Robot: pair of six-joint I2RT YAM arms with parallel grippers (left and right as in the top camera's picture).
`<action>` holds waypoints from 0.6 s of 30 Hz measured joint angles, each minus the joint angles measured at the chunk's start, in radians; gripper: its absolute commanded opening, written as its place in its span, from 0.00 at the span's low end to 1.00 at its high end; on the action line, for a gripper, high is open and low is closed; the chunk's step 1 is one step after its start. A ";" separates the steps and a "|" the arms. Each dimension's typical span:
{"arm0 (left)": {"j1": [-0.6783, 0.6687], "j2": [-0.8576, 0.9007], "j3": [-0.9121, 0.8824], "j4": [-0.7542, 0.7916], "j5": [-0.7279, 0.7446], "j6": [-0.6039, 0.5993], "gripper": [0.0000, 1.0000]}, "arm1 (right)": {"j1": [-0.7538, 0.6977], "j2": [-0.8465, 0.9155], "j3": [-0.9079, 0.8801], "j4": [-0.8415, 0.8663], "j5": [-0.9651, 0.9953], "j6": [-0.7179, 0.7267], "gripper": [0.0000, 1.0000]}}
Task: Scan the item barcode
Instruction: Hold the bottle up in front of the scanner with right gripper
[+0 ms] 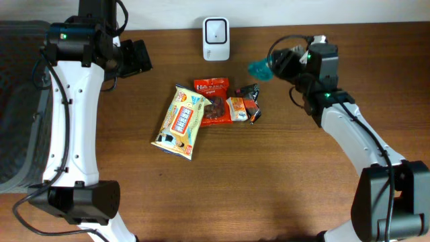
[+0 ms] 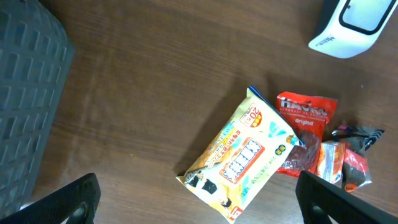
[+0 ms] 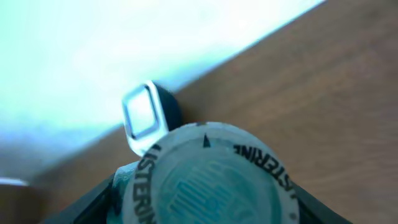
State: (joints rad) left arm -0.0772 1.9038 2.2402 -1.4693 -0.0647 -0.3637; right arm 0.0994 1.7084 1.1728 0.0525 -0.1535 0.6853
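At the far left of the overhead view a grey woven surface (image 1: 17,101) is cut off by the frame edge, so what it is stays unclear. Just right of it, in the upper left, the left fingers (image 1: 138,57) hang spread wide with nothing between them; in the left wrist view only their dark tips show in the two bottom corners. On the wooden bench (image 1: 269,188) in mid-frame lies a cluster of snack packs. A yellow-and-white packet (image 1: 181,121) is on the left of the cluster. Its upper right corner overlaps a red packet (image 1: 212,94), whose lower part is covered by something dark and hard to make out. Next come a small orange packet (image 1: 236,107) and a dark wrapper (image 1: 250,101), their print too small to read. A white scanner (image 1: 216,30) stands at the top centre, above the cluster. Right of it, in the upper right, the Listerine bottle (image 1: 259,68) shows from overhead only as a teal blur at the end of the right arm, just beside the scanner. In the right wrist view the bottle's round lettered cap fills the lower middle and hides the rest of the bottle, with the scanner out of focus behind it. The right fingers (image 3: 87,208) show as dark slivers against either side of the cap and appear to pinch it. The bottle is held above the bench.
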 measured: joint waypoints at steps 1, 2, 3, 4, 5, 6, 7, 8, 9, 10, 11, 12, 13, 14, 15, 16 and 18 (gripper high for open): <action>0.000 0.000 0.000 0.000 0.000 0.000 0.99 | 0.002 0.000 0.002 0.037 -0.004 0.074 0.64; 0.000 0.000 0.000 0.000 0.000 0.000 0.99 | 0.005 0.002 0.002 0.067 -0.005 0.119 0.64; 0.000 0.000 0.000 0.001 0.000 0.000 0.99 | 0.013 0.010 0.002 0.127 -0.005 0.182 0.64; 0.000 0.000 0.000 0.000 0.000 0.000 0.99 | 0.029 0.026 0.006 0.186 -0.003 0.242 0.64; 0.000 0.000 0.000 0.000 0.000 0.000 0.99 | 0.048 0.044 0.010 0.241 -0.003 0.293 0.64; 0.000 0.000 0.000 -0.001 0.000 0.000 0.99 | 0.084 0.093 0.021 0.381 -0.002 0.377 0.64; 0.000 0.000 0.000 0.000 0.000 0.000 0.99 | 0.114 0.133 0.038 0.435 -0.003 0.433 0.64; 0.000 0.000 0.000 0.002 0.000 0.000 0.99 | 0.138 0.166 0.055 0.450 -0.003 0.481 0.64; 0.000 0.000 0.000 0.000 0.000 0.000 0.99 | 0.165 0.211 0.085 0.454 -0.005 0.535 0.64; 0.000 0.000 0.000 0.000 0.000 0.000 0.99 | 0.186 0.267 0.134 0.454 -0.006 0.580 0.64; 0.000 0.000 0.000 0.002 0.000 0.000 0.99 | 0.215 0.377 0.237 0.456 -0.007 0.652 0.64; 0.000 0.000 0.000 0.002 0.000 0.000 0.99 | 0.227 0.424 0.286 0.451 -0.010 0.680 0.64; 0.000 0.000 0.000 0.002 0.000 0.000 0.99 | 0.241 0.480 0.363 0.425 -0.017 0.718 0.64; 0.000 0.000 0.000 0.000 0.000 0.000 0.99 | 0.254 0.564 0.489 0.391 -0.026 0.782 0.64; 0.000 0.000 0.000 -0.001 0.000 0.000 0.99 | 0.261 0.613 0.576 0.354 -0.032 0.822 0.64; 0.000 0.000 0.000 0.001 0.000 0.000 0.99 | 0.264 0.644 0.644 0.309 -0.037 0.867 0.64; 0.000 0.000 0.000 0.000 0.000 0.000 0.99 | 0.262 0.669 0.715 0.283 -0.037 0.942 0.64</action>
State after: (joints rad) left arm -0.0772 1.9038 2.2402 -1.4693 -0.0643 -0.3637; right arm 0.3611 2.3775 1.8874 0.3355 -0.1909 1.6276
